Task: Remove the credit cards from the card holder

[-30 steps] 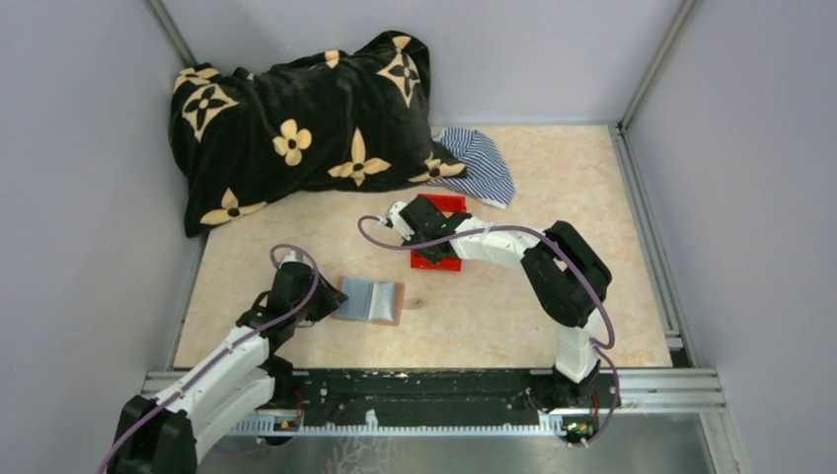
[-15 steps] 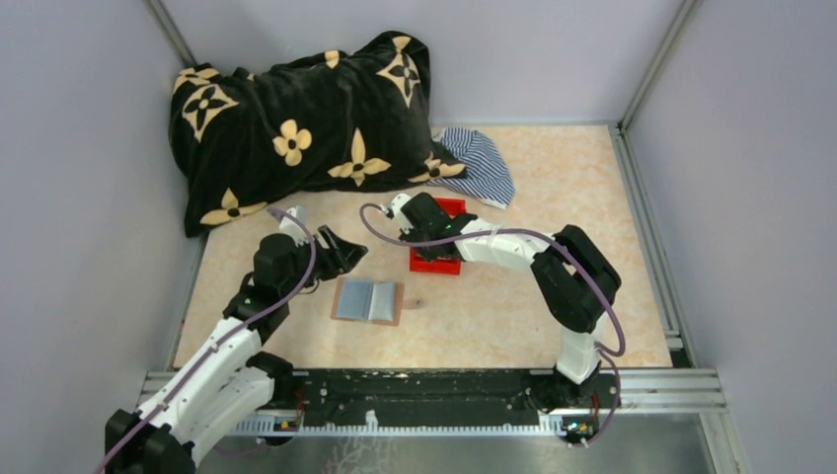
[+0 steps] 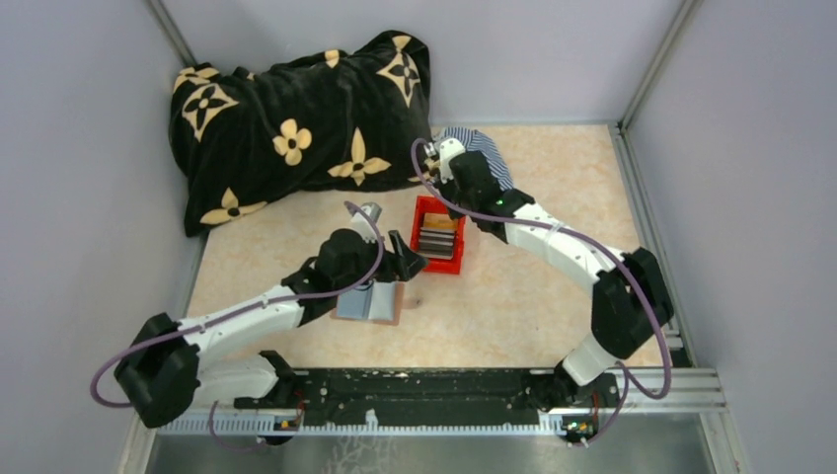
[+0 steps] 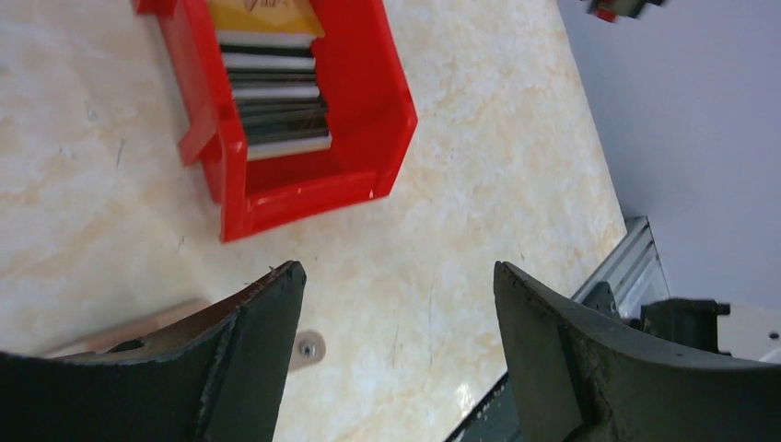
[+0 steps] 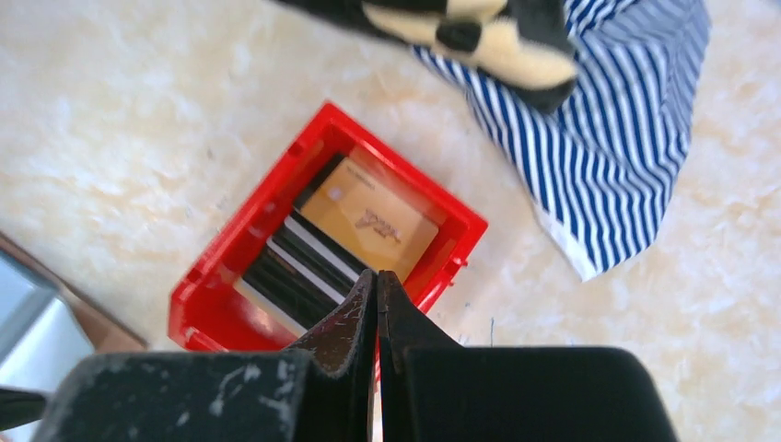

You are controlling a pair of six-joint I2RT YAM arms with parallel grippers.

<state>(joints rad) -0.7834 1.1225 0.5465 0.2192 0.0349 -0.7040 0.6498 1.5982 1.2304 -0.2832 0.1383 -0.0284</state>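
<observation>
The card holder [image 3: 367, 304] lies open on the table, grey-blue inside with a brown border; its edge also shows in the left wrist view [image 4: 152, 320] and the right wrist view [image 5: 28, 322]. Several credit cards [image 3: 437, 232] [image 4: 272, 101] [image 5: 373, 221], dark, grey and one orange-tan, lie stacked in the red bin [image 3: 422, 209] [image 4: 304, 189] [image 5: 207, 313]. My left gripper [image 3: 405, 260] [image 4: 398, 269] hovers open over the holder's right edge, nothing between its fingers. My right gripper [image 3: 462, 188] [image 5: 376, 274] is shut and empty, above the bin's far right side.
A black blanket with cream flowers [image 3: 296, 118] fills the back left. A blue-and-white striped cloth [image 3: 484, 163] [image 5: 626, 120] lies just behind the bin. Grey walls enclose the table on three sides, with a metal rail [image 3: 434, 387] at the near edge.
My left arm swung from the holder's left side across it toward the bin, and its jaws opened. My right gripper drew back from over the bin toward the striped cloth, uncovering the cards.
</observation>
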